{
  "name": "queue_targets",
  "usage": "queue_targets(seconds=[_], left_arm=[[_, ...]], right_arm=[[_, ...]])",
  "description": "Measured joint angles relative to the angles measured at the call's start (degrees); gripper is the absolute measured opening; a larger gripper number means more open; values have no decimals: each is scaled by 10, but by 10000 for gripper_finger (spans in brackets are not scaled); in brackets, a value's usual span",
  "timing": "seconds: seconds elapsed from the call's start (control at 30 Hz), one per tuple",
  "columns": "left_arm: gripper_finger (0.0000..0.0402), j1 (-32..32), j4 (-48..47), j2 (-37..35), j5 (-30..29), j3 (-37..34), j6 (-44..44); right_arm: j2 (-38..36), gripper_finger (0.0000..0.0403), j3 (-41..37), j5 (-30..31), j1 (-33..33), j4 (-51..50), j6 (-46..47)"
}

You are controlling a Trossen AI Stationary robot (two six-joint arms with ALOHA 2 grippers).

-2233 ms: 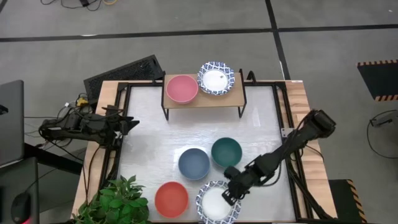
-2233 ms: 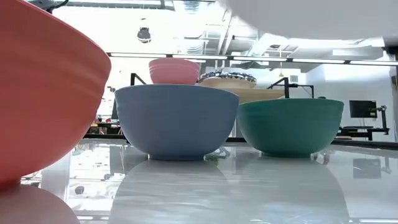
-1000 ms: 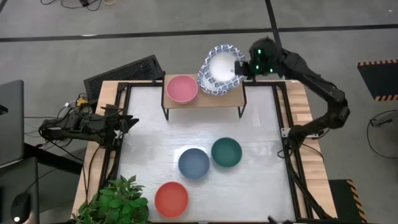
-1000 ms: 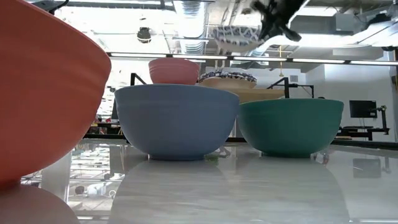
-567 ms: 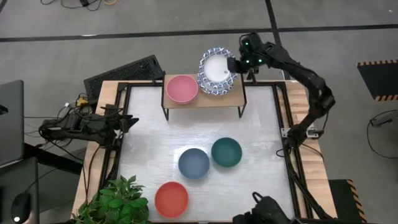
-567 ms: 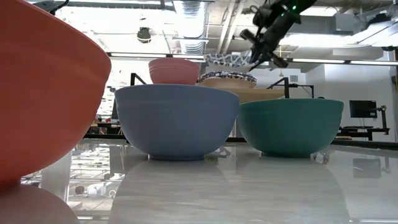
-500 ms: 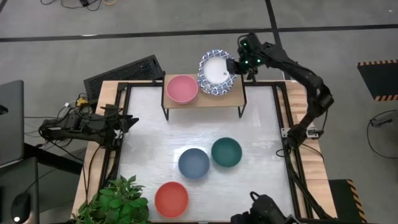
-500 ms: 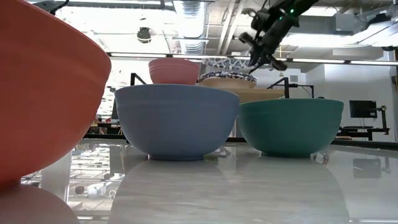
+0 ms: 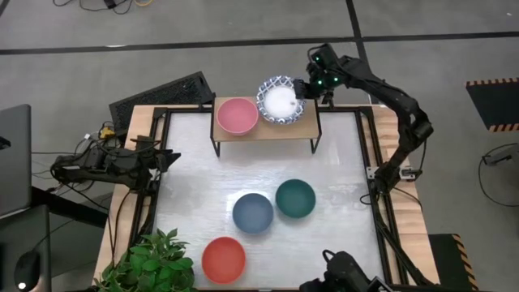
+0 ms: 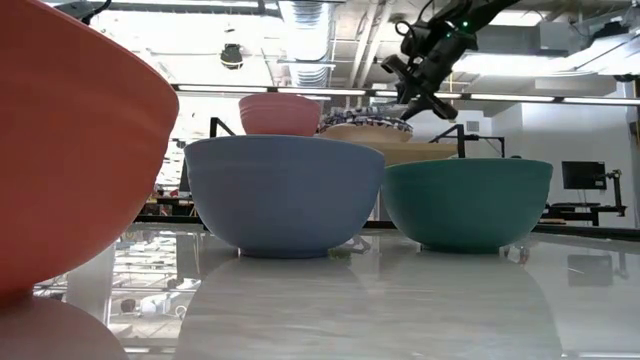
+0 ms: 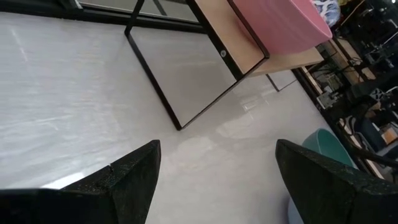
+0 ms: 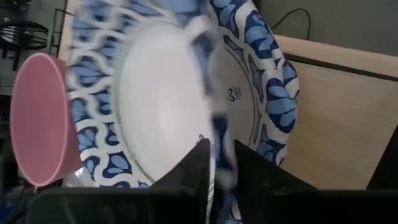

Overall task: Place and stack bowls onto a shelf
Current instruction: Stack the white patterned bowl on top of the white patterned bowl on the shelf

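The shelf [image 9: 268, 128] stands at the table's far edge with the pink bowl [image 9: 237, 115] on its left part. On its right part a white bowl with a blue-patterned rim [image 9: 280, 100] is held over another patterned bowl [image 12: 273, 106]. My right gripper [image 9: 299, 88] is at the top bowl's right rim, shut on it. The blue bowl [image 9: 253, 212], green bowl [image 9: 295, 199] and red bowl [image 9: 223, 259] stand on the table. My left gripper [image 11: 217, 180] waits open over the table's left edge. My right gripper pinches the top patterned bowl's rim [image 12: 214, 127] between its two fingers, one finger inside the bowl and one outside. The fingers come slanting down from the table's right and far side. The bowl is held tilted over the patterned bowl beneath it on the shelf.
A potted plant [image 9: 154, 264] fills the near-left corner. A black frame [image 9: 158, 162] runs round the table top. A dark flat object [image 9: 162, 93] lies beyond the far-left corner, and a dark thing [image 9: 340, 274] shows at the near edge. Bare table top lies between shelf and bowls.
My right gripper has carried the patterned bowl from the table's near edge up and across to the shelf. In the last second it has moved down and a little left, lowering the still tilted bowl toward the patterned bowl there. It has stayed shut.
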Motion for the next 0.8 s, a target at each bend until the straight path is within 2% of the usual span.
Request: queue_targets(seconds=[0.4, 0.5, 0.8], left_arm=[[302, 0, 0, 0, -5, 0, 0], [302, 0, 0, 0, -5, 0, 0], [302, 0, 1, 0, -5, 0, 0]], right_arm=[[-6, 203, 0, -5, -8, -31, -14], [-12, 213, 0, 3, -17, -63, -22], [-60, 214, 0, 88, -16, -85, -33]])
